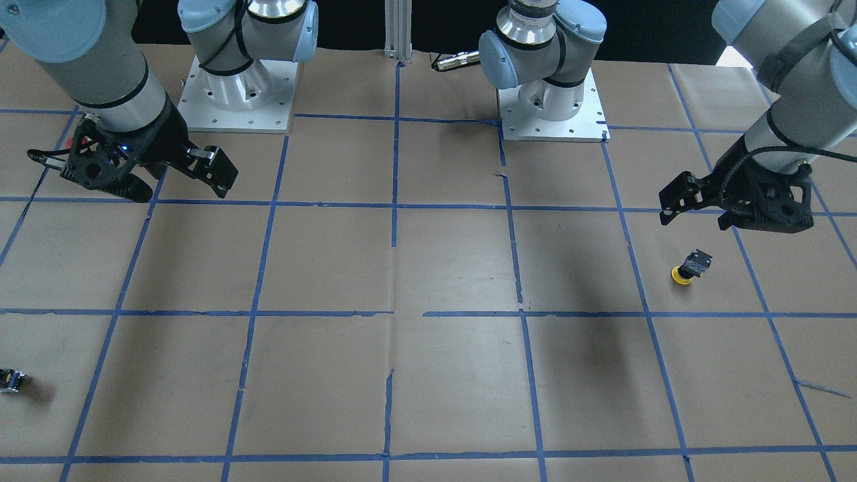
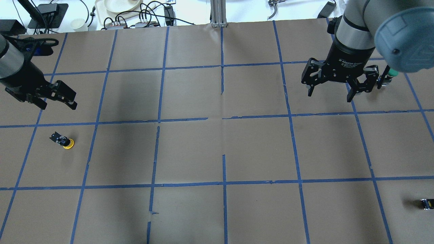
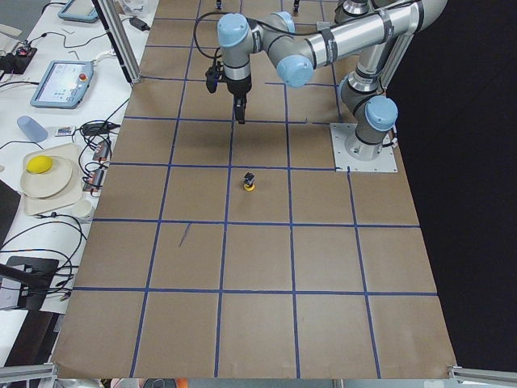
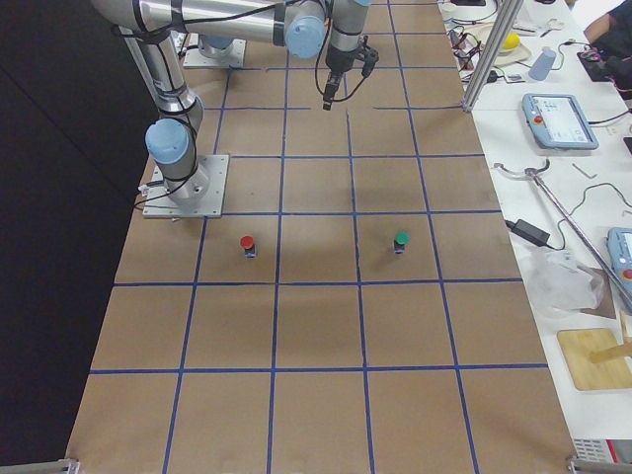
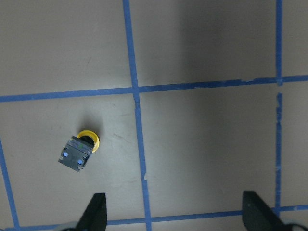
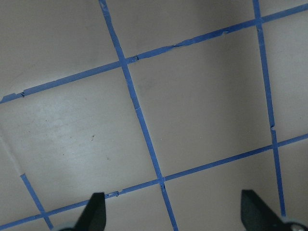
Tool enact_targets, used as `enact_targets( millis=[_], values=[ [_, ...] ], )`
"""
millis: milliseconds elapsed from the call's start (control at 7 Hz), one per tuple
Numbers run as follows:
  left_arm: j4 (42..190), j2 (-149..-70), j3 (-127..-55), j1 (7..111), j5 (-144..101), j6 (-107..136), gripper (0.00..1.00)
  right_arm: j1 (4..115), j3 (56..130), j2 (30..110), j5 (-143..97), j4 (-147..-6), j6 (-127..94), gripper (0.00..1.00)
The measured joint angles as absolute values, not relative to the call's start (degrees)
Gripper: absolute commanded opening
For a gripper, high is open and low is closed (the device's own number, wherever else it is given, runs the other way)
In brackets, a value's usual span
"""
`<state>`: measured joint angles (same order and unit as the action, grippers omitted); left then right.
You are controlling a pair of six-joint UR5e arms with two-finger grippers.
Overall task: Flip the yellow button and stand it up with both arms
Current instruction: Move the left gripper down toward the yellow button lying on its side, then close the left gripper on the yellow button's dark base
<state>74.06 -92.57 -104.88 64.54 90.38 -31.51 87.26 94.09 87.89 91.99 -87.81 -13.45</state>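
Overhead exterior view: one yellow button [image 2: 63, 141], located close to the left edge of the table [image 2: 217, 149], about midway between the robot's edge and the far edge. It appears to be rested on its cap with the body uppermost, so the flip is judged outstanding. The left gripper [image 2: 57, 101] is held high over that area, jaws spread, nothing gripped, presumably staged for the first pick. The right gripper [image 2: 329, 95], likewise spread and empty, is held toward the far right corner, presumably in reserve.
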Motion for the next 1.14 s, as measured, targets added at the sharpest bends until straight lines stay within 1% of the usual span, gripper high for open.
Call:
enact_targets(
  millis=[286,714,1000,1143],
  values=[
    [61.6,-95.5,-111.9,60.0,91.0,-42.5,1.00,87.3,94.1,87.9,92.0,-87.8,-13.5,1.00],
    [54.2,-100.4,-114.1,55.6,91.1,-59.7,1.00,87.3,94.1,87.9,92.0,-87.8,-13.4,1.00],
    [50.9,-103.4,-114.9,54.3,91.0,-64.4,1.00,87.3,94.1,87.9,92.1,-87.8,-13.4,1.00],
    [50.5,-103.9,-115.4,54.0,91.0,-64.9,0.92,87.3,94.1,87.9,92.1,-87.8,-13.4,1.00]
  ],
)
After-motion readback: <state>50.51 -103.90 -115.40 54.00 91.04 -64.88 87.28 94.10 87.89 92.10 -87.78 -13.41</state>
